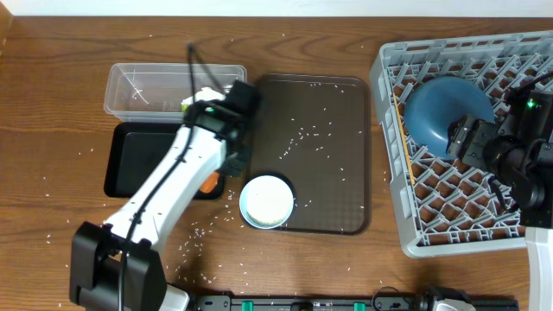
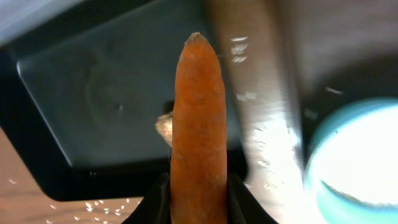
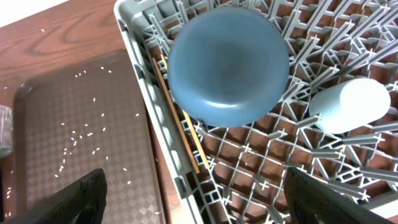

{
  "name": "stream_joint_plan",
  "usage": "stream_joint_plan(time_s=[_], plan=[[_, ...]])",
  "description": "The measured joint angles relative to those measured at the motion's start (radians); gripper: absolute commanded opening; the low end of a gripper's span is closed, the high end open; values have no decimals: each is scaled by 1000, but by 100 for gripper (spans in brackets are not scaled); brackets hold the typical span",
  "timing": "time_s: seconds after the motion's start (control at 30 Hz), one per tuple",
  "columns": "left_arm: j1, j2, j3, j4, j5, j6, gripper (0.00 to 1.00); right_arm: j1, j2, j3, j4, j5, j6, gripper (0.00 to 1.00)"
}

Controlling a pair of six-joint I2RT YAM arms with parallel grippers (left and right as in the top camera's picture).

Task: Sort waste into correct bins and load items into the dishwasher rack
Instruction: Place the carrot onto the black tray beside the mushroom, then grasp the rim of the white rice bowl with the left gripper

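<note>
My left gripper point(image 1: 226, 168) is shut on the small orange carrot point(image 2: 199, 112), which also shows in the overhead view point(image 1: 210, 182), and holds it over the right end of the shallow black tray point(image 1: 130, 160). A small pale brown lump point(image 2: 163, 129) lies on that tray behind the carrot. The clear tub point(image 1: 143, 86) behind holds the yellow-green wrapper point(image 1: 194, 99). The white bowl point(image 1: 266, 200) sits on the brown serving tray point(image 1: 328, 155). My right gripper point(image 3: 205, 205) is open and empty above the grey rack point(image 1: 393, 155), which holds the blue plate point(image 3: 227, 65), a white cup point(image 3: 351, 106) and chopsticks point(image 3: 180, 127).
White rice grains point(image 1: 302, 134) are scattered over the brown serving tray and the wooden table around it. The bowl stands close to the right of my left gripper. The rack's left wall stands next to the serving tray's right edge.
</note>
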Motion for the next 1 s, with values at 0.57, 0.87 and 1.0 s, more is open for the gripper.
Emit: stream_joint_plan(time_s=[0.57,0.87,1.0], plan=[[116,-68,-104,107,67,-51,45,0,0,0,0,0,0,84],[95,-235,-72,174,190,-55,6,0,0,0,0,0,0,84],[90,-145,-73,158,247,-58,6,0,0,0,-4,0,0,84]])
